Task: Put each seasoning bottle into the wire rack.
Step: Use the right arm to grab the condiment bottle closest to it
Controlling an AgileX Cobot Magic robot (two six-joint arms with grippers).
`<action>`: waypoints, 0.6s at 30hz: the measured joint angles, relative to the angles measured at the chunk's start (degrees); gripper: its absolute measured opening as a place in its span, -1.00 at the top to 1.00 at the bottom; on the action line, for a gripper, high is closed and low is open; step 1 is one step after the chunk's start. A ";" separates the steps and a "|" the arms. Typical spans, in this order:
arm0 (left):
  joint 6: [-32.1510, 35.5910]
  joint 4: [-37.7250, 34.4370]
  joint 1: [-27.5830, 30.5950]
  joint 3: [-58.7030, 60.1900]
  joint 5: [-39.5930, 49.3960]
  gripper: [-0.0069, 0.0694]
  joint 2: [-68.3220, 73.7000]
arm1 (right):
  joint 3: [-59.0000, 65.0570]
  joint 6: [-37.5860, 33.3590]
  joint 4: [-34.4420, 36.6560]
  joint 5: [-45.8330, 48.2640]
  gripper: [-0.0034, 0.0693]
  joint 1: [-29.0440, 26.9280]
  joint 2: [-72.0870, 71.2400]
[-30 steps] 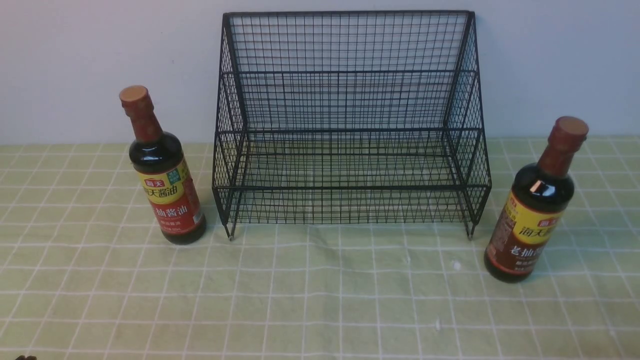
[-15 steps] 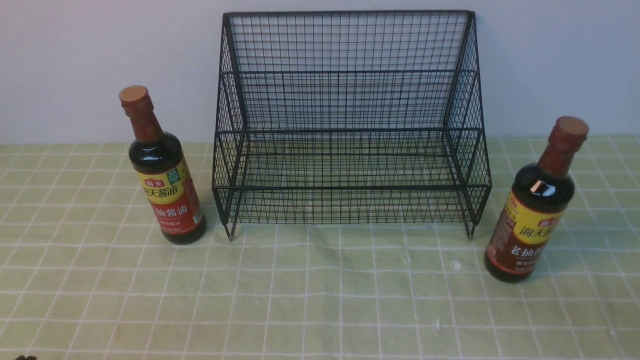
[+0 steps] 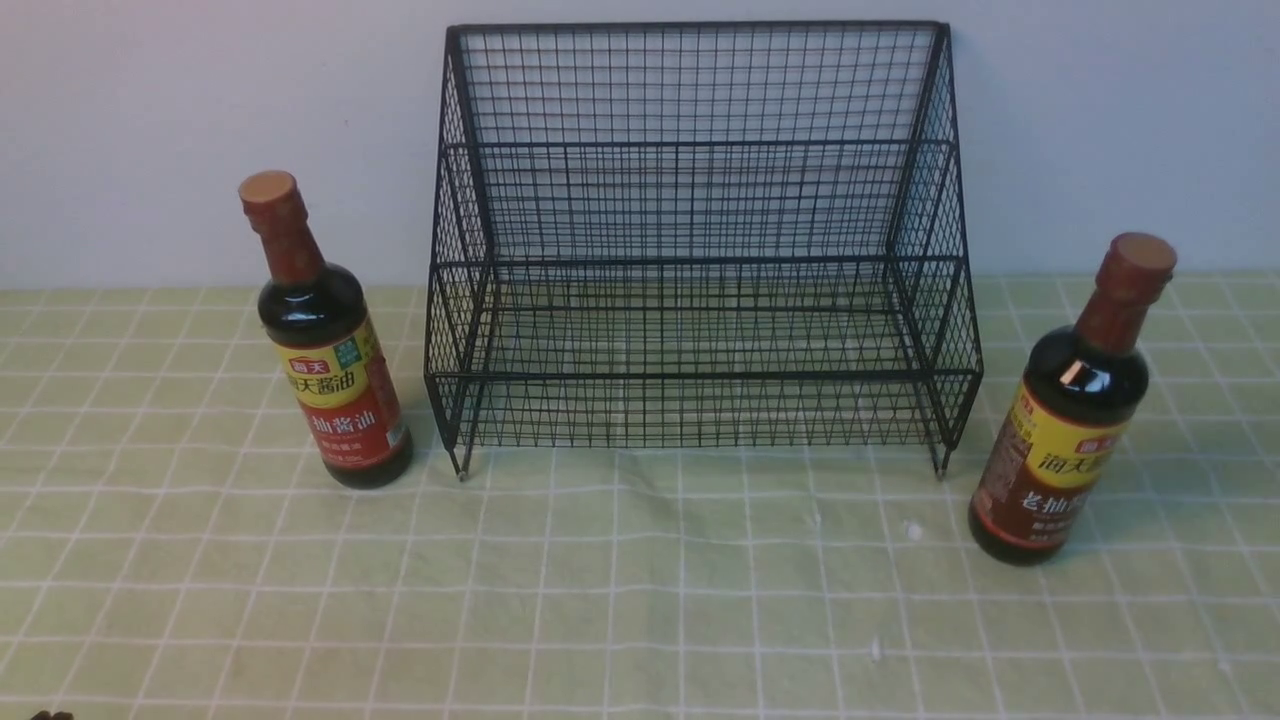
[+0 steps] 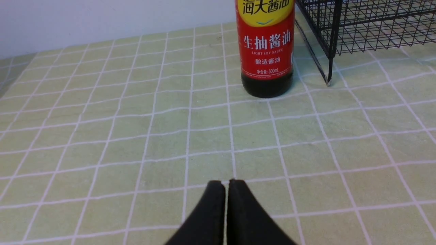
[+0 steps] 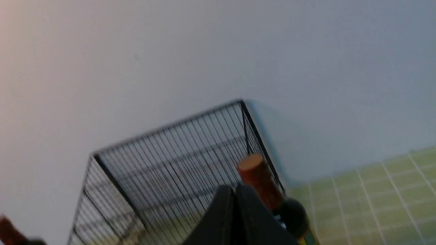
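I am holding my left tool [image 4: 226, 182] and right tool [image 5: 234, 188] pressed together, empty. The red-label bottle [image 3: 335, 390] and brown-label bottle [image 3: 1060, 450] are standing upright on the bench [image 3: 640, 600], flanking the empty rack [image 3: 700, 260], seemingly one for each arm.

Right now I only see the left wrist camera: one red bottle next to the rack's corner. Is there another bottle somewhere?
Observer: Yes, a brown-label bottle stands upright on the tablecloth, on the robot's right side of the wire rack.
Operator: Is anything inside the rack?
Observer: No, the front view shows both tiers holding nothing.
Operator: What's the other arm doing?
Observer: The right wrist view shows the right fingers shut together, with that bottle's neck just past them.
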 joint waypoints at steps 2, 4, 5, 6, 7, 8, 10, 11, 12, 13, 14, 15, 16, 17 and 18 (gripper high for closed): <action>0.00 0.00 0.00 0.00 0.00 0.84 0.00 | -9.68 -4.87 -0.39 12.35 0.94 0.00 9.19; 0.00 0.00 0.00 0.00 0.00 0.84 0.00 | -14.20 -6.69 -0.51 19.42 0.93 0.00 13.74; 0.00 0.00 0.00 0.00 0.00 0.84 0.00 | -18.42 -7.96 -0.66 23.72 0.91 0.00 18.11; 0.00 0.00 0.00 0.00 0.00 0.84 0.00 | -21.68 -8.65 -0.72 27.12 0.87 0.00 21.52; 0.00 0.00 0.00 0.00 0.00 0.84 0.00 | -24.14 -8.92 -0.80 29.66 0.84 0.00 24.09; 0.00 0.00 0.00 0.00 0.00 0.84 0.00 | -28.03 -9.36 -0.93 31.59 0.76 0.00 27.65; 0.00 0.00 0.00 0.00 0.00 0.84 0.00 | -30.99 -9.67 -1.04 32.70 0.66 0.00 31.35; 0.00 0.00 0.00 0.00 0.00 0.84 0.00 | -34.39 -11.01 -1.16 32.77 0.49 0.00 35.26; 0.00 0.00 0.00 0.00 0.00 0.84 0.00 | -36.15 -12.28 -1.16 32.54 0.37 0.00 37.53; 0.00 0.00 0.00 0.00 0.00 0.84 0.00 | -36.78 -12.78 -1.16 32.44 0.32 0.00 38.39; 0.00 0.00 0.00 0.00 0.00 0.84 0.00 | -38.17 -14.04 -0.93 32.16 0.19 0.00 40.50; 0.00 0.00 0.00 0.00 0.00 0.84 0.00 | -39.66 -15.73 -0.29 31.38 0.01 0.00 43.34; 0.00 0.00 0.00 0.00 0.00 0.84 0.00 | -40.02 -16.16 -0.21 31.23 -0.02 0.00 43.74; 0.00 0.00 0.00 0.00 0.00 0.84 0.00 | -40.97 -17.58 0.33 30.00 -0.22 0.00 46.90; 0.00 0.00 0.00 0.00 0.00 0.84 0.00 | -41.44 -18.15 0.63 29.11 -0.34 0.00 48.84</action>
